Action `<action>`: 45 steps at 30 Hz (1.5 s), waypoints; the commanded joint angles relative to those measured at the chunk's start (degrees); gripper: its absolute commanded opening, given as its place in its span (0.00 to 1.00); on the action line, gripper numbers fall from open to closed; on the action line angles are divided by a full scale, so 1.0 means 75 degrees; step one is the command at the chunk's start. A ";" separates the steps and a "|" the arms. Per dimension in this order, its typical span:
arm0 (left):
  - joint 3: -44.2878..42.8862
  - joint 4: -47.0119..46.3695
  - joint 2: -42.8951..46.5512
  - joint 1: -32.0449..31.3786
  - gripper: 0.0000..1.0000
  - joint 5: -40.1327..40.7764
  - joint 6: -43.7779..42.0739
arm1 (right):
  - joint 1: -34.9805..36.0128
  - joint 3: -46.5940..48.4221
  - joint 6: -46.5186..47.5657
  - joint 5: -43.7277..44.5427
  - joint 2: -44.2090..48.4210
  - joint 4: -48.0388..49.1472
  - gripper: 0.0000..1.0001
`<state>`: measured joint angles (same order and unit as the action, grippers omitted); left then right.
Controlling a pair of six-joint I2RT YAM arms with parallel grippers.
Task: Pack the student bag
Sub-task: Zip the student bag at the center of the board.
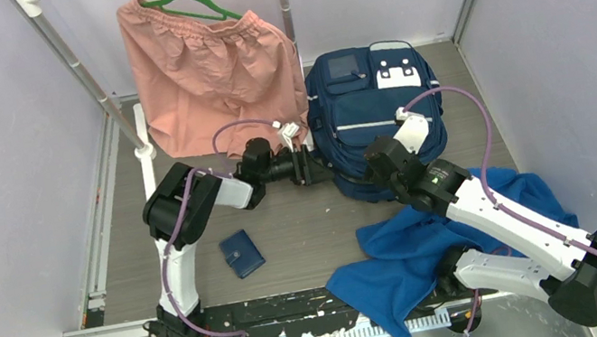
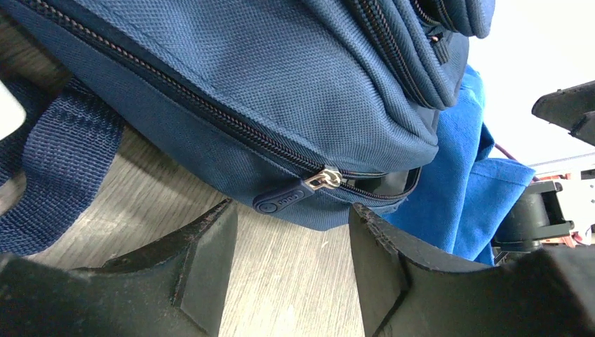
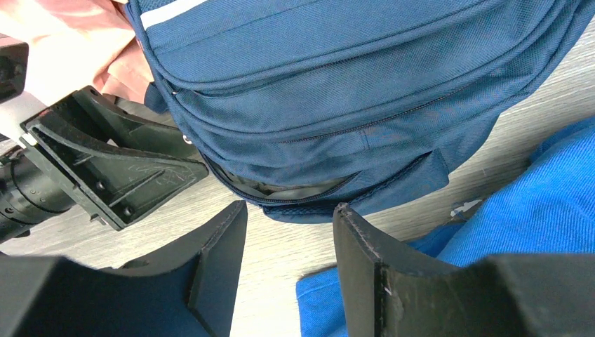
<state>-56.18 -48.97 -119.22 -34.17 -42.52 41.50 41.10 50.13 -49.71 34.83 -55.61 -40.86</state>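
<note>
My left gripper (image 1: 306, 168) sits at the left side of the bag (image 1: 371, 101), jaws spread and empty. Just off the tips, straight ahead, is the zip pull (image 2: 283, 199), sticking out from the zip line. I judge this arm the nearer to it. The bag lies flat toward the far edge of the tabletop (image 1: 286, 225), right of the middle, long axis running far to near. My right gripper (image 1: 370, 164), also spread and empty, faces the bag's near end, where the zip gapes slightly.

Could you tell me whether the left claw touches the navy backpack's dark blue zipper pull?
Apart: the left wrist view shows the dark blue zipper pull inside the open left claw, clear of both fingers.
</note>
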 commanded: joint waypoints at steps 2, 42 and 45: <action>-0.0183 -0.0516 0.0220 -0.0148 0.60 -0.0408 -0.0249 | -0.0046 0.0225 -0.0119 0.0104 0.0052 0.0140 0.54; -0.0158 0.2250 0.1467 -0.0599 0.00 0.0749 -0.1352 | -0.0051 -0.0267 -0.0503 -0.0030 0.0395 0.0285 0.54; -0.0252 0.3171 0.1789 -0.0959 0.00 0.0869 -0.2018 | -0.0043 -0.0306 -0.0560 -0.0021 0.0378 0.0295 0.53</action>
<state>-56.18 -34.22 -111.22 -37.82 -36.80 34.81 40.95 47.88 -52.71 34.06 -52.99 -40.56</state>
